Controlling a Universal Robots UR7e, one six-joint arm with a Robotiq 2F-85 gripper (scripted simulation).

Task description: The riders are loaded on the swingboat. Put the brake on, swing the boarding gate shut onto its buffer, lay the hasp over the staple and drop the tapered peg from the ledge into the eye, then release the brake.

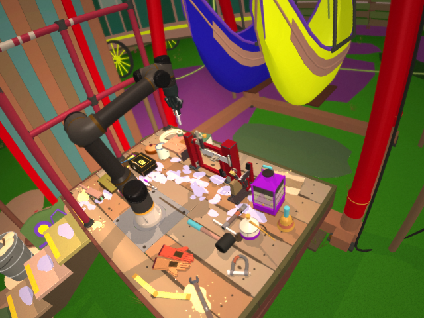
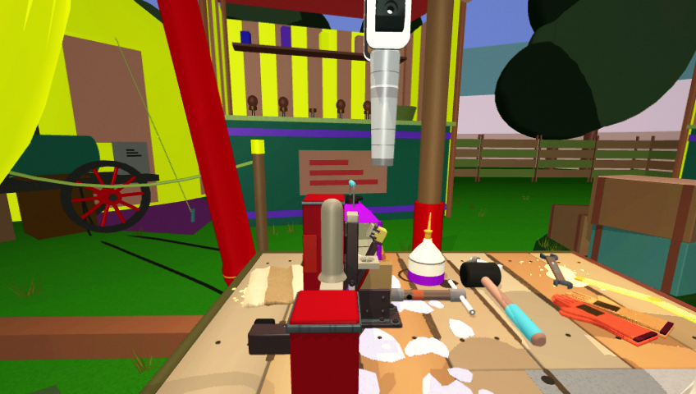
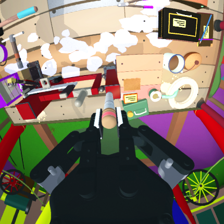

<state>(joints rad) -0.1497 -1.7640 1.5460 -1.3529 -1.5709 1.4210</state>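
The tapered peg is a grey stepped pin. It hangs point down, high over the far end of the bench. Below it stands the red boarding gate between its red posts. A grey hasp strap lies along the gate. The brake lever assembly sits at the gate's near end, near the purple lantern. The pink ledge lies right of the gate in the wrist camera. My gripper is closed around the peg's thick top end.
The yellow swingboat and a blue one hang beyond the bench. A purple lantern, mallet, oil can, gloves, a black box and a tape roll clutter the bench. Red frame posts stand around.
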